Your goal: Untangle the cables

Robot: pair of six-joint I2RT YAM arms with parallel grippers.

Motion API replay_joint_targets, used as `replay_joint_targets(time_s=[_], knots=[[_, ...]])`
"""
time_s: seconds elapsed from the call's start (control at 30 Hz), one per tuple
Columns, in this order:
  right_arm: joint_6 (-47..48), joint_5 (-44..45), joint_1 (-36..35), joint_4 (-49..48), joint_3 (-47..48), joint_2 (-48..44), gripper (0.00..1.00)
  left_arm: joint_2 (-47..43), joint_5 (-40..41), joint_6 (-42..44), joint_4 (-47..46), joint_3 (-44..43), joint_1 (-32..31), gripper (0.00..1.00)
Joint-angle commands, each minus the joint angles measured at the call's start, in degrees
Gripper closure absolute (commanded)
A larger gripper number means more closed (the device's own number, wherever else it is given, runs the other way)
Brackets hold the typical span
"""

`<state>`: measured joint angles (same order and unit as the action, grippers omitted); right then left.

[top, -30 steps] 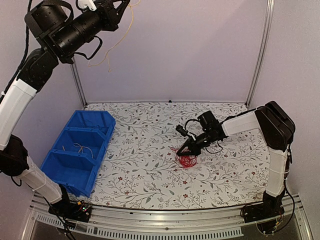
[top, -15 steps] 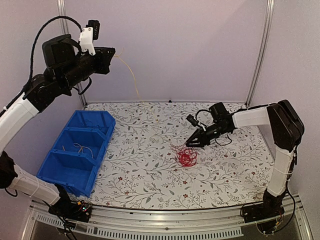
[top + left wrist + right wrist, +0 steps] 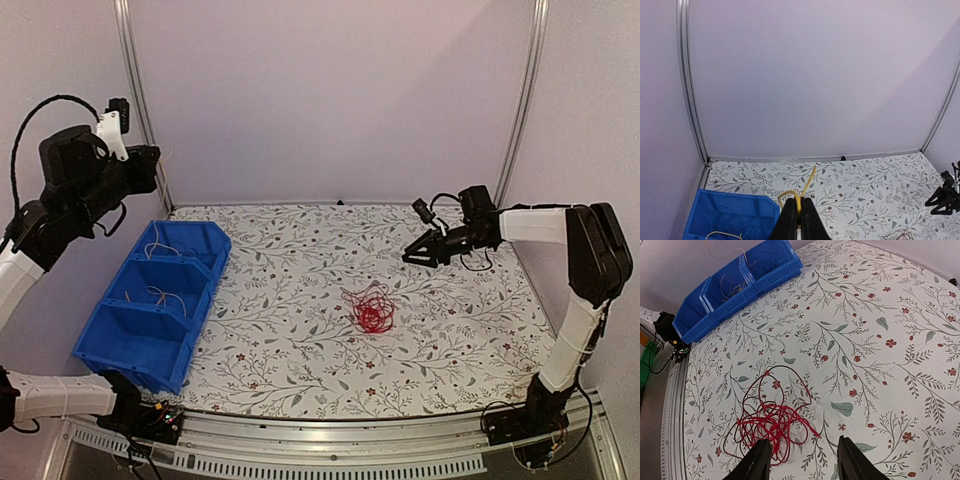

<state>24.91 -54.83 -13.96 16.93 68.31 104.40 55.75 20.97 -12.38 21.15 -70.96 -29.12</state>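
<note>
A tangled clump of red cables [image 3: 372, 311] lies on the flowered tabletop, right of the middle; the right wrist view shows this red clump [image 3: 767, 419] just ahead of the fingers. My right gripper [image 3: 410, 258] [image 3: 804, 461] hovers open to the right of the clump, holding nothing. Raised at the far left over the bin's back end, my left gripper [image 3: 152, 166] [image 3: 799, 204] is shut on a yellow cable [image 3: 807, 187], whose short loop and free end stick out past the tips.
A blue three-compartment bin [image 3: 150, 300] [image 3: 732, 217] [image 3: 740, 282] stands at the left with thin pale wires [image 3: 160, 295] inside. Metal frame posts [image 3: 520, 110] and pale walls close off the back and sides.
My right gripper opened, let go of the red clump and drew back to the right. The left arm swung down and left with the yellow cable, ending over the bin.
</note>
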Motion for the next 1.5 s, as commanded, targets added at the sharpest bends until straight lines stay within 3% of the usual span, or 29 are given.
replay_joint_targets(time_s=[0.0, 0.23, 0.6, 0.83, 1.0, 1.2, 1.47], knots=[[0.56, -1.51, 0.46, 0.9, 0.47, -1.03, 0.51, -3.36, 1.37, -0.11, 3.31, 2.02, 3.34, 1.0], [0.67, -1.59, 0.49, 0.92, 0.4, -0.87, 0.51, -6.01, 1.29, 0.63, 4.59, 3.52, 6.72, 1.0], [1.2, -1.42, 0.73, 1.32, 0.4, -0.7, 0.5, -0.39, 0.15, 6.92, 6.97, -13.32, 7.72, 1.0], [1.59, -1.85, 0.87, 1.58, 0.52, 0.0, 0.5, -0.47, 0.72, 8.1, 10.45, -16.91, 7.73, 1.0], [1.72, -2.19, 0.86, 2.05, 0.87, 0.69, 0.5, -2.7, 1.9, 7.02, 11.27, -13.75, 7.68, 1.0], [2.03, -2.21, 0.91, 2.32, 0.93, 1.02, 0.5, -5.72, 4.69, 4.85, 11.25, -3.87, 7.83, 1.0], [2.25, -2.3, 0.87, 2.67, 0.99, 1.42, 0.49, -4.92, 3.3, 4.23, 8.27, 4.44, 10.57, 1.0]])
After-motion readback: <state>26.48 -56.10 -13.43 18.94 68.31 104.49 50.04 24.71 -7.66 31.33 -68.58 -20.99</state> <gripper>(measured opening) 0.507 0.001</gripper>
